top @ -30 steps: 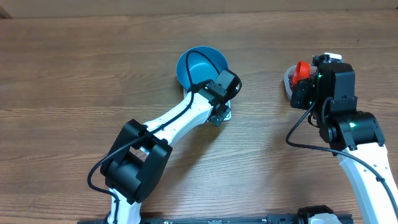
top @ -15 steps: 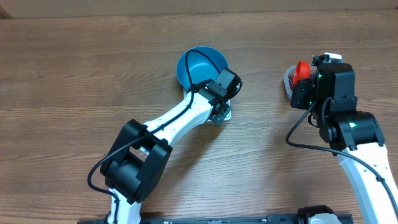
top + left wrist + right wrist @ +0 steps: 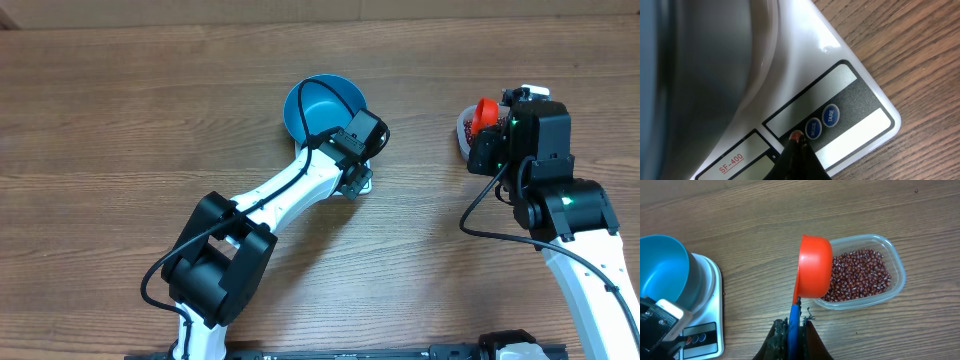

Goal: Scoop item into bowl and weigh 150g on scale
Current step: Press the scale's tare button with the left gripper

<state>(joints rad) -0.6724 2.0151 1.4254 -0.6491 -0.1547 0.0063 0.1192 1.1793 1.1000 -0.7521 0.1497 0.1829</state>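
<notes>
Left wrist view: my left claw (image 3: 797,146), clenched on nothing, has its tips at the red button (image 3: 796,135) of the scale (image 3: 805,50), which carries the bowl (image 3: 662,265). My right claw (image 3: 792,330) clamps the scoop (image 3: 815,267), tilted above the beans (image 3: 860,275) in their tub (image 3: 896,265).

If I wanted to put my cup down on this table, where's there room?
Bare table lies wide left of the blue bowl, and a strip between the scale and the bean tub. Crowded: left hand at the scale, right hand with the scoop by the tub.
</notes>
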